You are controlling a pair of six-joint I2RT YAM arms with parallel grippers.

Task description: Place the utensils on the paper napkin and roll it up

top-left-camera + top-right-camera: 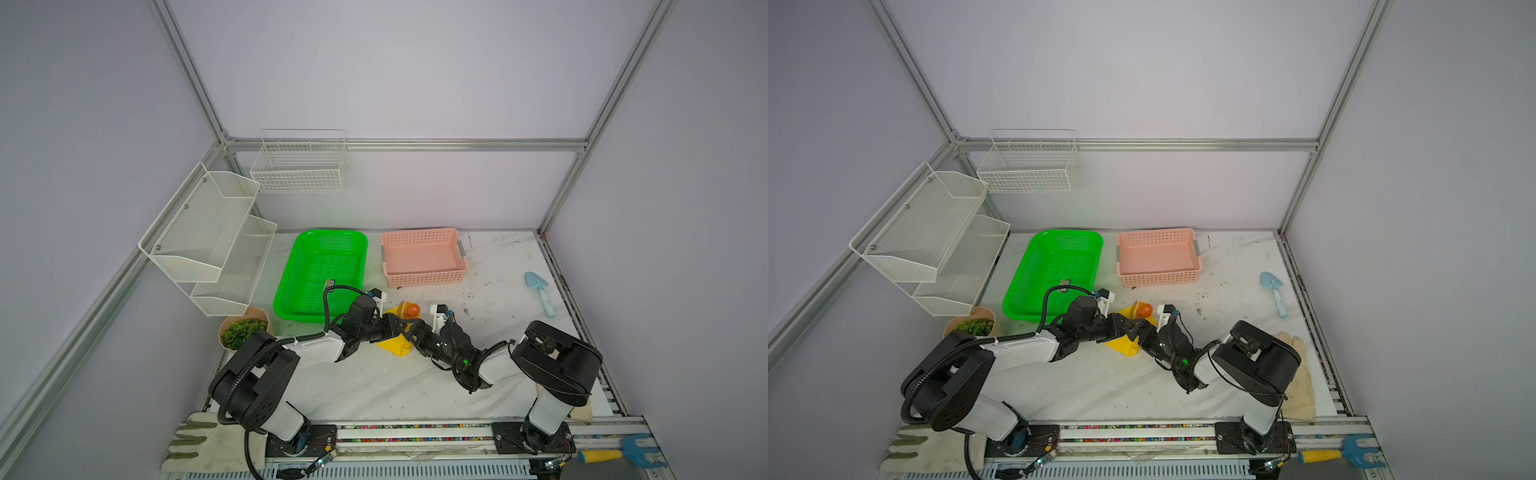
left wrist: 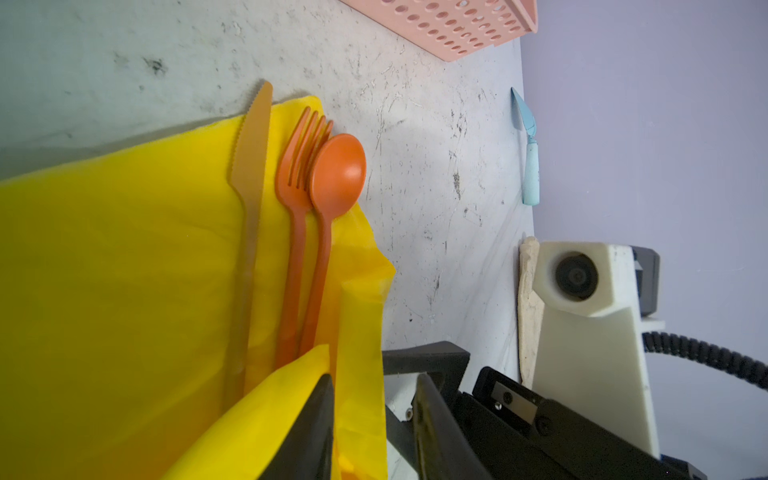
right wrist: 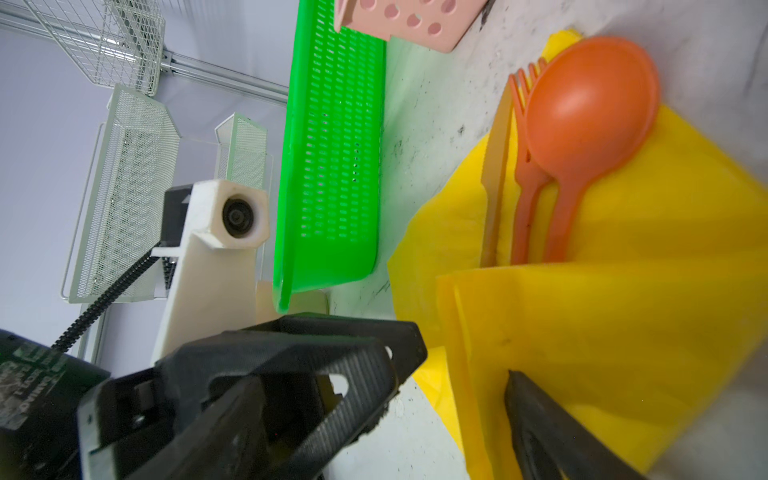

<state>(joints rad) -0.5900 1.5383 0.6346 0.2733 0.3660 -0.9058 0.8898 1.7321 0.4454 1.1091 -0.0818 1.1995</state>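
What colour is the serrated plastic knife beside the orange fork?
Brownish-orange knife, best in left wrist view.

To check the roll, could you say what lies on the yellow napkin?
Spoon, fork and knife lie side by side; a napkin fold hides their handle ends.

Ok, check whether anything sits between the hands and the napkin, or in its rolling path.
Nothing visible does. The left hand and right hand are at the napkin's folded edge, which covers the utensils' handles. Beyond lies bare table; the tray and basket stand apart.
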